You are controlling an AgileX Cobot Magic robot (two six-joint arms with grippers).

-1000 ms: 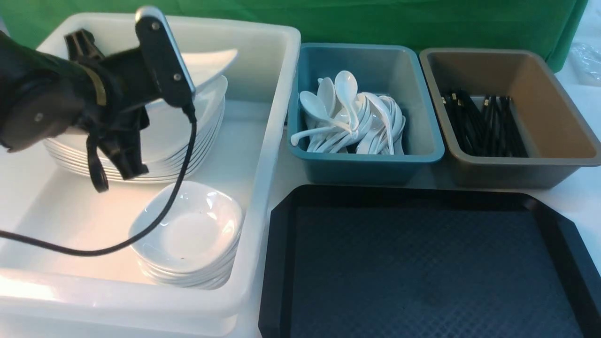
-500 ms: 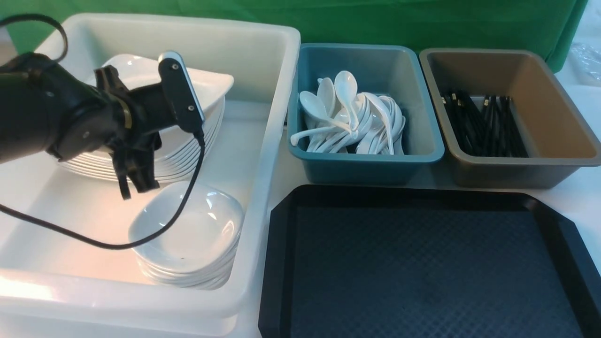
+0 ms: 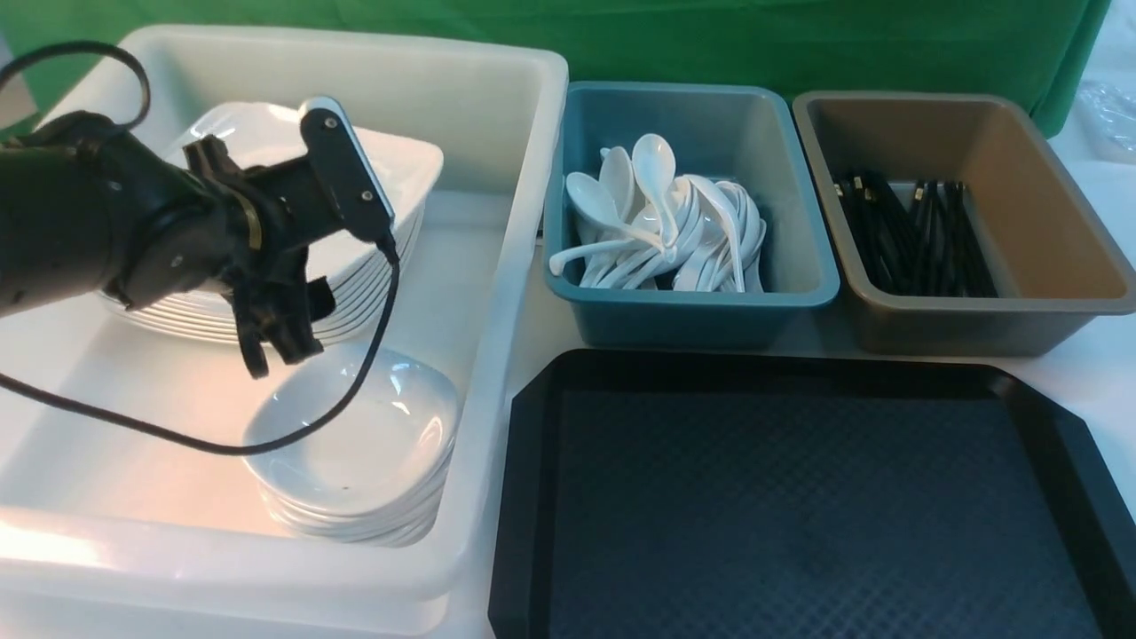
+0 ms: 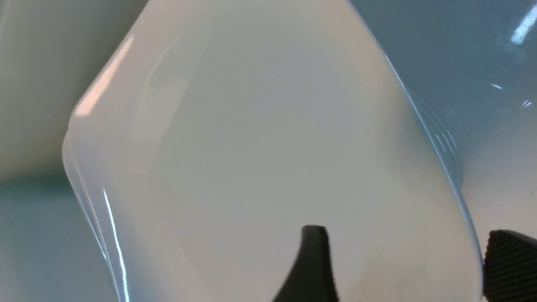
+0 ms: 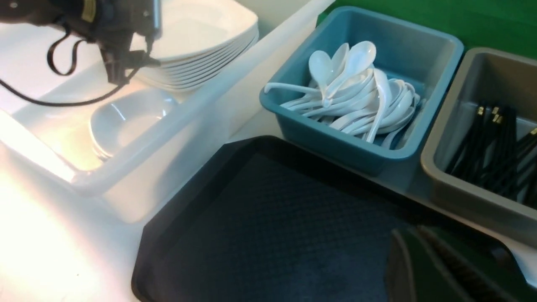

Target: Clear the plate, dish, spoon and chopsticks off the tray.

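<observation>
- The left gripper (image 3: 275,351) is inside the tub (image 3: 541,133), pointing down at the near edge of the plate stack (image 3: 390,257). Its jaws stand apart and grip nothing.
- In the left wrist view the fingers (image 4: 314,260) are well apart, one over the face of the plate (image 4: 251,147) and the other beyond its rim. I cannot tell whether either pad touches.
- The plate (image 3: 404,164) lies about level on top of the stack, in the far part of the tub.
- The dish (image 3: 355,435) tops a smaller stack in the same tub, nearer the camera and just beside the plate stack. The gripper tips are near its far rim.
- The spoons (image 3: 661,222) are piled in the teal bin (image 3: 692,337), right of the tub. I cannot pick out the task's one.
- The chopsticks (image 3: 914,235) lie in the brown bin (image 3: 1021,204), farthest right.
- The tray (image 3: 524,497) sits in front of both bins, just beside the tub's right wall.
- The right gripper (image 5: 419,247) shows only in its own wrist view, above the tray, with fingers together and holding nothing.
- A cable (image 3: 177,444) loops from the left wrist over the tub floor and the dish.
</observation>
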